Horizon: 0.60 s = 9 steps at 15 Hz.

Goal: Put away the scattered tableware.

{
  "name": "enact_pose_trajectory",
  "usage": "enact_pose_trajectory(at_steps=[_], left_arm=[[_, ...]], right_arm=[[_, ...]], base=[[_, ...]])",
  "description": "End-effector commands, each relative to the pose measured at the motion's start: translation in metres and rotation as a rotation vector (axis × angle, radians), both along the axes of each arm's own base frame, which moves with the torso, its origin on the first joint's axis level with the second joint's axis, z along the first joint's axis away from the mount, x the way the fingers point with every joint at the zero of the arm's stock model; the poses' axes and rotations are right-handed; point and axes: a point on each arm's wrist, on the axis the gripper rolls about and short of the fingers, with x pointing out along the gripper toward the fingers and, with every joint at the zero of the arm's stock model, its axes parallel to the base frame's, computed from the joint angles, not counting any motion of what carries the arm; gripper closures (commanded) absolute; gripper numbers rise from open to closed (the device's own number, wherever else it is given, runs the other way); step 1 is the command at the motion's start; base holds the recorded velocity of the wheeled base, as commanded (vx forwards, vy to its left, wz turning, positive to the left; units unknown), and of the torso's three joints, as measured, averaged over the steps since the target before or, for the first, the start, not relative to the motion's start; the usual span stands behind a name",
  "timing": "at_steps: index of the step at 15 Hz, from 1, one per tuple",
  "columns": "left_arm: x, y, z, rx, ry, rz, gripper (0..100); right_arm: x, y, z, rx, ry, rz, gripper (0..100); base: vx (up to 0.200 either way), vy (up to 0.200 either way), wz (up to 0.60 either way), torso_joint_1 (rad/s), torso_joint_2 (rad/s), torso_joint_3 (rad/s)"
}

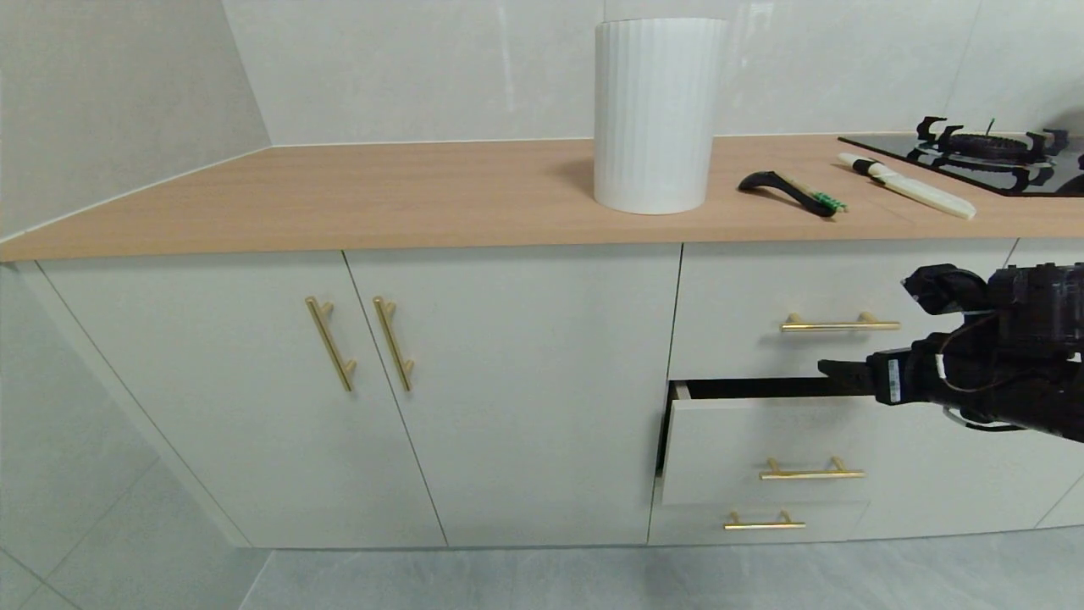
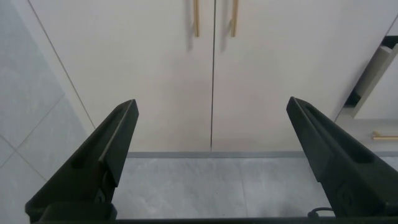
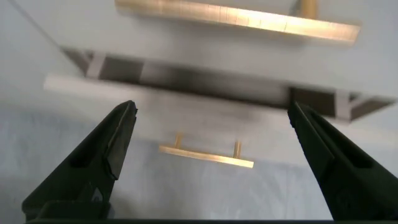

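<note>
So, closest in: the left hand (image 2: 211, 121) hangs low with its fingers (image 2: 109, 152) spread wide, nothing in it, aimed at the seam of the two cupboard doors (image 2: 213, 68) just above the floor (image 2: 205, 186). The right arm sticks out roughly level from the right side. The right hand (image 3: 211, 127) is wide open too and carrying nothing, its tips right at the dark gap above the middle drawer (image 1: 762, 436). That drawer is pulled out a bit.

Up on the table (image 1: 381, 195) there's a black-handled utensil (image 1: 788, 191) with a green tip, lying flat just right of a tall white ribbed canister (image 1: 656, 114). A cream knife (image 1: 910, 186) lies near it, beside the hob (image 1: 987, 152) in the back corner.
</note>
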Motion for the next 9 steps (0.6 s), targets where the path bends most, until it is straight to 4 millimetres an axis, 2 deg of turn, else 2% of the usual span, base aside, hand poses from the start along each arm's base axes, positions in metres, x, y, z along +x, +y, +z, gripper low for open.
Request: enact_pose_trajectory(at_steps=[1, 2, 5, 9], left_arm=[[0.0, 0.0, 0.0, 0.0, 0.001, -0.001, 0], [0.0, 0.0, 0.0, 0.0, 0.001, -0.001, 0], [0.0, 0.0, 0.0, 0.0, 0.001, 0.001, 0], [0.0, 0.0, 0.0, 0.0, 0.001, 0.001, 0]], right_arm=[[0.028, 0.006, -0.015, -0.014, 0.045, -0.004, 0], [0.035, 0.007, -0.026, -0.016, 0.075, -0.004, 0], [0.057, 0.009, -0.041, -0.02, 0.1, -0.003, 0], [0.076, 0.011, -0.064, -0.025, 0.144, -0.005, 0]], base=[[0.0, 0.0, 0.0, 0.0, 0.0, 0.0], [0.0, 0.0, 0.0, 0.0, 0.0, 0.0], [0.0, 0.0, 0.0, 0.0, 0.0, 0.0], [0.0, 0.0, 0.0, 0.0, 0.0, 0.0]])
